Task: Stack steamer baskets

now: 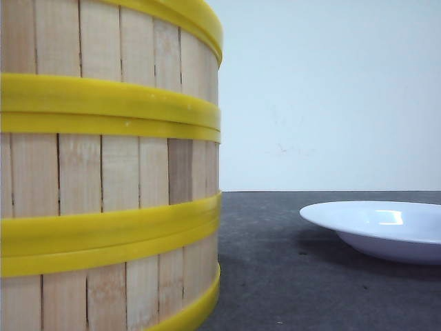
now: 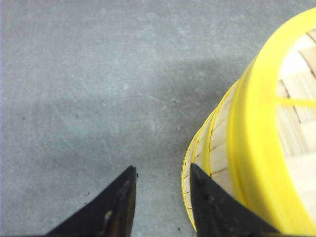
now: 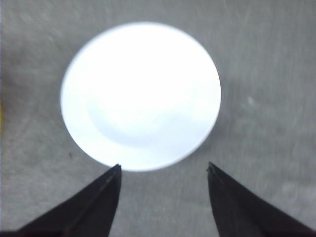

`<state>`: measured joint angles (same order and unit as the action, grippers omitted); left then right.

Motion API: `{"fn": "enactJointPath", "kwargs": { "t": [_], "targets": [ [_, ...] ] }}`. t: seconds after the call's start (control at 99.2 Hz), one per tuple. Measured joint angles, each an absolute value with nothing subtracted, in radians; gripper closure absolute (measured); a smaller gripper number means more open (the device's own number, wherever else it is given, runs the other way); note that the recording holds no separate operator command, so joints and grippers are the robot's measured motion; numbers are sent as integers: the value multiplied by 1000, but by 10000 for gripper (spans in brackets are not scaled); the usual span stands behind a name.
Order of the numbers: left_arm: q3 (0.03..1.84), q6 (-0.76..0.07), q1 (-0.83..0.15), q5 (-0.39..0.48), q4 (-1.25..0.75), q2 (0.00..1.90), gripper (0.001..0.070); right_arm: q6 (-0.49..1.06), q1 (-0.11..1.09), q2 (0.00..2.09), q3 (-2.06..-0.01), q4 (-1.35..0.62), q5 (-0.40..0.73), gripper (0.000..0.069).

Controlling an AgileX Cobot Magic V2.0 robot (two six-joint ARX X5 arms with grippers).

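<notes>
Steamer baskets (image 1: 110,165): three tiers seen stacked, upright, on worktop (image 1: 275,276).

Left gripper (image 2: 163,197): jaws parted, empty; stack wall touching or just beside one jaw, toward 3 o'clock, contact unclear.

Right gripper (image 3: 163,197): jaws wide, empty, above white plate (image 3: 140,96). Left arm judged nearer.

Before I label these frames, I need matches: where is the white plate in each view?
Front: plate at lower right, cut by the edge.
Left wrist: not in it; only the basket stack.
Right wrist: plate centred, beyond the open right gripper.
Shared landmark: the grey table.
</notes>
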<state>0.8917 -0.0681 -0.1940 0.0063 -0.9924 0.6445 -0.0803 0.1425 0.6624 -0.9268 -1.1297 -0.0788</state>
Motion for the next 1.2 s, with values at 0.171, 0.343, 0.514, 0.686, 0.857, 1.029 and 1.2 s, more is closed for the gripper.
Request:
{"fn": "enactJointPath", "kwargs": {
  "t": [0.171,0.343,0.514,0.686,0.857,1.029,1.2],
  "targets": [
    [891,-72,-194,6,-986,625,516,-90,142,616,-902,-1116,-78,356],
    [891,-72,-194,6,-982,628,524,-102,142,618,-902,-1117,-78,356],
    [891,-73,-194,6,-979,628,681,-112,142,620,-902,-1115,-78,603],
    [891,-73,-194,6,-976,628,695,-112,142,620,-902,-1103,-78,682],
    [891,-73,-194,6,-976,628,695,-112,142,620,-902,-1102,-78,685],
    [891,-73,-194,6,-976,628,695,-112,142,620,-902,-1102,-78,685],
    [891,-73,-194,6,-976,627,695,-112,142,620,-902,-1102,-78,685]
  ]
}}
